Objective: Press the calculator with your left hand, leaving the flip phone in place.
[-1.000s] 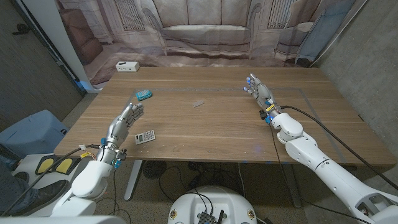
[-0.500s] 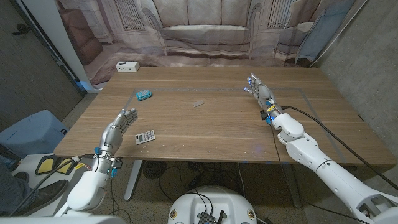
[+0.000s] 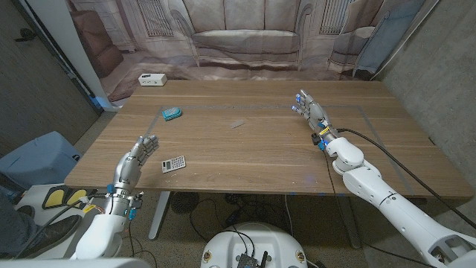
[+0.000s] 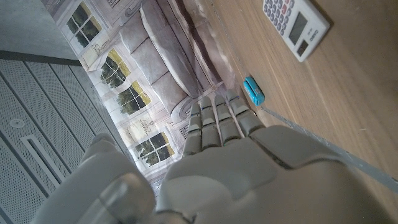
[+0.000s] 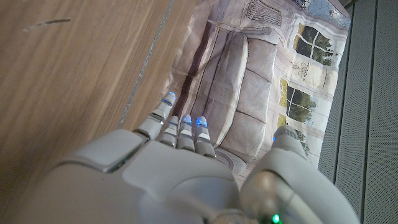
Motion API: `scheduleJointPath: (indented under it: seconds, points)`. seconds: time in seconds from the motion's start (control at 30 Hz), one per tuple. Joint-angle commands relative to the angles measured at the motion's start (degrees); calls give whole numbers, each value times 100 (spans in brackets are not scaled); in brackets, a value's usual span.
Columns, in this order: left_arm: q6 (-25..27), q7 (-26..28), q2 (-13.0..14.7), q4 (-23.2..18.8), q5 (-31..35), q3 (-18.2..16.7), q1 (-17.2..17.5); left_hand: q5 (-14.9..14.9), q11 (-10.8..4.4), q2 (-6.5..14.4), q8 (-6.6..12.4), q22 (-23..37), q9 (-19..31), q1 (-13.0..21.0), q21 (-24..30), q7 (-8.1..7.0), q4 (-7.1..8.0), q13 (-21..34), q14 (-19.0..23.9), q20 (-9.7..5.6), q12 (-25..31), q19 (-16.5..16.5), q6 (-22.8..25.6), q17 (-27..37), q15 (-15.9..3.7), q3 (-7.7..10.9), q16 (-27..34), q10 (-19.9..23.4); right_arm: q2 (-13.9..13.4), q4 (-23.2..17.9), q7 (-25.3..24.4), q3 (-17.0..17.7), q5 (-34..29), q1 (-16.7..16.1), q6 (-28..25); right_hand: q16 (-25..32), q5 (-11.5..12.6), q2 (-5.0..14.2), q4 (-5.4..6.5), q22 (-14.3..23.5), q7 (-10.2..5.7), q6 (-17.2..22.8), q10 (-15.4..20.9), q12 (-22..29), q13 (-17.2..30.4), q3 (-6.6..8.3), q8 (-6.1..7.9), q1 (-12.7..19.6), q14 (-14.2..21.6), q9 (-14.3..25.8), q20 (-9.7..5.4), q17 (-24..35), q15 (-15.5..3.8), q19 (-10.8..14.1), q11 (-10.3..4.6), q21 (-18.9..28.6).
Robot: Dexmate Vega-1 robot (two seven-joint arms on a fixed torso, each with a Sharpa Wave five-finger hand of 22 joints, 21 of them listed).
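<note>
A small grey calculator lies near the table's front left; it also shows in the left wrist view. The teal flip phone lies further back on the left, closed. My left hand hovers just left of the calculator, near the table's front edge. Its fingers are stretched out and hold nothing. My right hand is at the right of the table, fingers extended and empty.
A white box sits at the table's back left corner. A small pale scrap lies near the middle. A blue bin stands on the floor off the table's left side. A printed sofa backdrop hangs behind.
My left hand has drawn back toward the table's front edge and a little to the left, away from the flip phone. The calculator, phone and right hand have stayed put.
</note>
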Motion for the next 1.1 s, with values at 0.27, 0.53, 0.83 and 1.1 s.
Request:
scheduleJointPath:
  seconds: [0.27,0.53,0.83,1.1]
  points:
    - [413,1236,-540,-191,1883,-363,116,50,-198,-19,90,23,28,62,-12,-172,-51,0,240,59,70,222,429,11,-139,-32,30,266,6,-11,-5,6,35,-58,-9,30,-16,42,-29,8,-7,29,26,29,15,7,23,3,41,17,3,18,18,41,35,-9]
    - [787,1679,-602,-387,2591,-450,189,54,-266,-8,118,24,29,95,-12,-178,-75,-3,417,18,107,360,651,7,-184,-40,47,460,-2,-23,-5,-4,36,-73,-36,27,-16,42,-32,8,-9,33,27,28,15,3,23,0,39,17,3,18,18,44,39,-16]
    - [1572,2342,-606,-924,3736,-561,429,55,-293,2,130,25,31,123,-27,-175,-93,-4,491,45,116,401,775,5,-201,-40,44,544,0,-32,21,-4,64,-56,-53,25,-17,42,-38,9,-10,33,27,25,15,0,21,1,41,17,3,16,17,47,39,-24]
    - [2303,2759,-487,-1311,4519,-547,565,55,-338,19,139,26,32,153,-37,-189,-112,-4,565,44,130,461,899,4,-234,-37,39,651,-54,-95,12,25,81,-112,-74,25,-17,44,-41,9,-10,31,23,23,16,-4,19,-1,43,18,4,16,24,49,37,-31]
